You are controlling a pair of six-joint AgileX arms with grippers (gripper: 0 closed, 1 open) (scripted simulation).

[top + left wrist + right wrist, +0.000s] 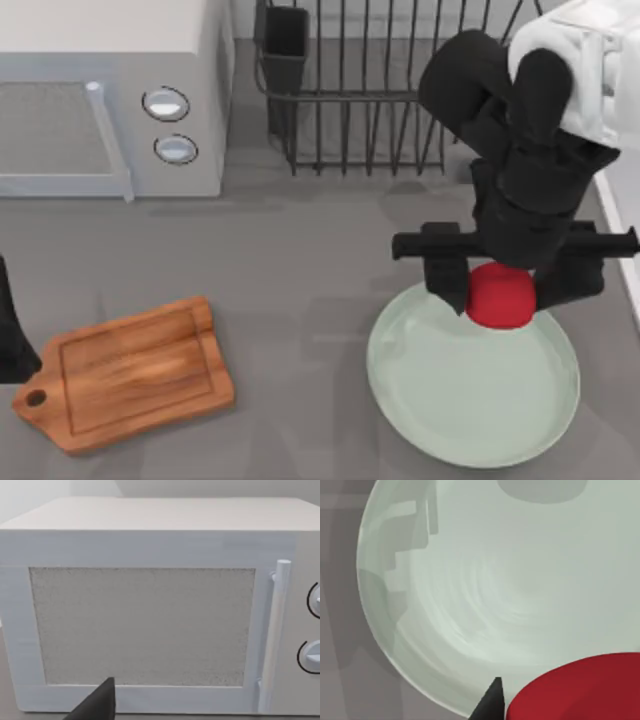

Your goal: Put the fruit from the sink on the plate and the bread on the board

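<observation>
The right gripper (500,290) clamps the red fruit (500,297) above the mint-green plate's (470,420) far rim. Released here, it should drop onto the plate. The left arm sits parked beside the cutting board (130,372); I cannot tell its fingers' state.

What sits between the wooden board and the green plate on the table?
Nothing: in the top view only bare grey table lies between the board and the plate.
</observation>
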